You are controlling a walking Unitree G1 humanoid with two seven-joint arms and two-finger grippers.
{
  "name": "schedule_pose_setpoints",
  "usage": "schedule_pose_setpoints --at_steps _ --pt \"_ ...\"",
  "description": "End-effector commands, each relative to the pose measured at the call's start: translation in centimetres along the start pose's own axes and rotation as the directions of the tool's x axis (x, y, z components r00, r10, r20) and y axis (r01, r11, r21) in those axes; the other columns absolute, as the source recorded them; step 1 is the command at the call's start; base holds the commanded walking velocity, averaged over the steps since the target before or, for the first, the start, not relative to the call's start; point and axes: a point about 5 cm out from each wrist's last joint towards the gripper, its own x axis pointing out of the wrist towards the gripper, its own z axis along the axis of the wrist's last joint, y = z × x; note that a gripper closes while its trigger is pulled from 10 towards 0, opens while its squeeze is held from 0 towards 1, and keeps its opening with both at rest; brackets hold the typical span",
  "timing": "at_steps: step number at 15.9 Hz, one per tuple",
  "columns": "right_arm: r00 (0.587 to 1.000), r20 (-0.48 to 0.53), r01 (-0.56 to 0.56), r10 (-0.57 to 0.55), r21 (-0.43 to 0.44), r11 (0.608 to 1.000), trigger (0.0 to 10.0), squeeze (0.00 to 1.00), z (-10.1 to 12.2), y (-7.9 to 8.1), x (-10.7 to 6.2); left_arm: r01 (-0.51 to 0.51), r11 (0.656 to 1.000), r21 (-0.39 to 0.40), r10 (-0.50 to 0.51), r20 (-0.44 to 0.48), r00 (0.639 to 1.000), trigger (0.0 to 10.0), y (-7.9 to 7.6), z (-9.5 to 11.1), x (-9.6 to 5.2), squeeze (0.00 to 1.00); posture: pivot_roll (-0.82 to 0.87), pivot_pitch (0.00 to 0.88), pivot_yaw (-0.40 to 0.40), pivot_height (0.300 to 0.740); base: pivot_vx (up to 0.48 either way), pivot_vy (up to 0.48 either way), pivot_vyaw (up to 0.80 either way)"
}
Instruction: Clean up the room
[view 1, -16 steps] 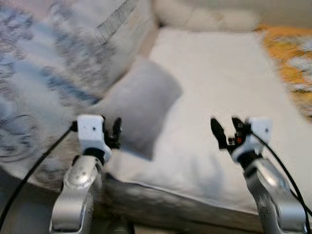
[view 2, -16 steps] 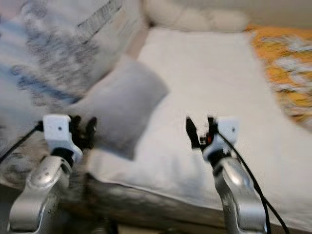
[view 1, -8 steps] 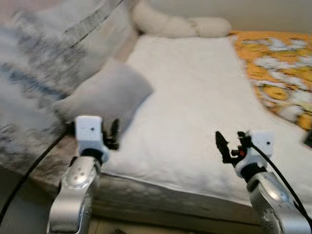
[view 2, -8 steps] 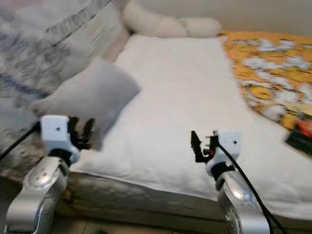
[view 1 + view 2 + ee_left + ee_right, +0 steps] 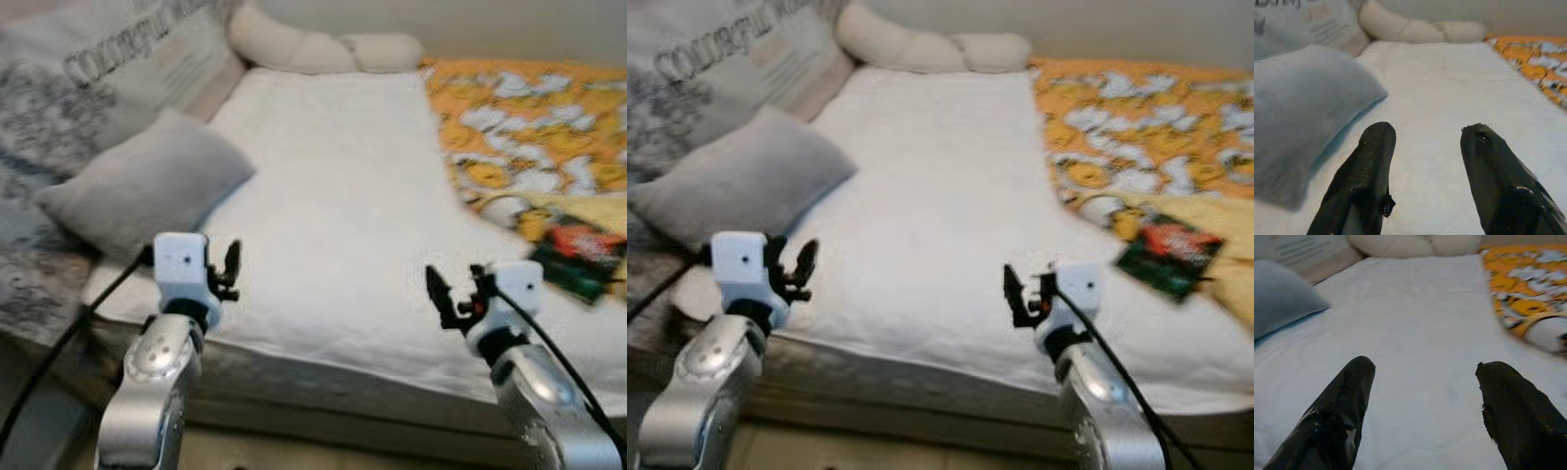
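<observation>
White mattress (image 5: 333,186) ahead; camera has panned right, bringing orange blanket (image 5: 529,117) and dark packet (image 5: 578,257) into view. Grey pillow (image 5: 142,186) sits left. Left gripper (image 5: 223,274), right gripper (image 5: 453,292): fingers apart, empty. Packet looks like the next pickup.

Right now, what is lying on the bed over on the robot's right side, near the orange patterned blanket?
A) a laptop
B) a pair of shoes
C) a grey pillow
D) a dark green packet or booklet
D: a dark green flat item lies at the edge of the orange patterned blanket, on the robot's right; the grey pillow sits on its left side.
</observation>
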Motion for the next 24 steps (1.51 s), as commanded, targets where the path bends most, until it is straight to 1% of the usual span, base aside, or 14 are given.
schedule_pose_setpoints --at_steps 1,4,6,8,9,10,11,12,13,14,16,20,24 --pt "0.999 -0.013 -0.029 0.03 0.022 0.999 10.0 0.0 -0.1 0.6 0.1 -0.024 1.0 0.007 0.025 -0.001 1.0 10.0 0.6 0.2 0.0 0.0 -0.01 0.003 0.007 0.74 0.0 -0.48 0.0" --pt "0.999 -0.023 -0.045 0.045 0.016 0.999 10.0 0.0 -0.2 0.7 0.4 -0.034 0.999 0.002 0.034 -0.001 0.999 10.0 0.8 0.2 -0.2 0.0 0.0 0.0 0.003 0.74 0.0 -0.48 0.0" --pt "0.999 -0.014 -0.048 0.049 0.029 0.998 10.0 0.0 0.0 0.9 0.8 -0.034 0.999 0.001 0.034 -0.006 0.999 10.0 0.7 0.1 -0.3 0.0 0.0 0.0 0.005 0.74 0.0 -0.48 0.0" --pt "0.998 -0.019 -0.054 0.055 0.023 0.998 10.0 0.0 -0.1 0.9 0.8 -0.03 1.0 0.003 0.03 -0.005 1.0 10.0 0.6 0.1 -0.3 0.0 0.0 0.0 0.0 0.74 0.0 -0.48 0.0" --pt "0.999 -0.026 -0.039 0.04 0.017 0.999 10.0 0.0 -0.2 0.7 0.8 -0.044 0.999 -0.001 0.044 -0.003 0.999 10.0 0.7 0.3 -0.2 0.0 0.0 0.0 0.0 0.74 0.0 0.0 0.0" --pt "0.999 -0.024 -0.038 0.038 0.022 0.999 10.0 0.0 -0.1 0.7 0.9 -0.06 0.998 -0.026 0.06 -0.008 0.998 10.0 0.9 0.2 -0.3 0.0 0.0 0.005 0.003 0.74 0.0 0.0 0.0" --pt "0.999 -0.024 -0.038 0.038 0.023 0.999 10.0 0.0 0.0 0.7 1.0 -0.069 0.997 -0.028 0.068 -0.016 0.998 10.0 1.0 0.1 -0.3 0.0 0.0 0.006 0.003 0.74 0.0 0.0 0.0" --pt "0.999 -0.026 -0.034 0.035 0.027 0.999 10.0 0.0 0.0 0.7 1.0 -0.052 0.998 0.019 0.052 -0.005 0.999 10.0 1.1 0.2 -0.3 0.0 -0.01 0.009 0.005 0.74 0.0 0.0 0.0" --pt "0.999 -0.027 -0.033 0.034 0.032 0.999 10.0 0.0 0.0 0.7 1.0 -0.044 0.999 0.028 0.044 0.003 0.999 10.0 1.0 0.3 -0.3 0.0 -0.01 0.011 0.005 0.74 0.0 0.0 0.0" --pt "0.999 -0.029 -0.034 0.035 0.033 0.999 10.0 0.0 0.0 0.7 1.0 -0.028 0.999 0.017 0.028 0.019 0.999 10.0 0.8 0.5 -0.3 0.0 -0.01 0.013 0.004 0.74 0.251 0.0 -0.5" --pt "0.999 -0.03 -0.021 0.022 0.022 1.0 10.0 0.0 0.1 0.5 1.0 -0.008 1.0 0.009 0.008 0.018 1.0 10.0 0.5 0.6 -0.3 0.0 -0.01 0.017 0.008 0.74 0.33 0.0 -0.66" --pt "1.0 -0.022 -0.021 0.021 0.01 1.0 10.0 0.0 0.6 0.3 1.3 -0.003 1.0 0.004 0.003 0.014 1.0 10.0 0.4 0.4 -0.4 0.0 0.0 0.02 0.001 0.74 0.341 0.0 0.0" --pt "0.999 -0.029 -0.032 0.032 0.007 0.999 10.0 0.0 0.6 0.4 1.6 -0.003 1.0 0.009 0.003 0.011 1.0 10.0 0.5 0.3 -0.5 0.0 0.0 0.016 -0.011 0.74 0.385 0.0 0.0"
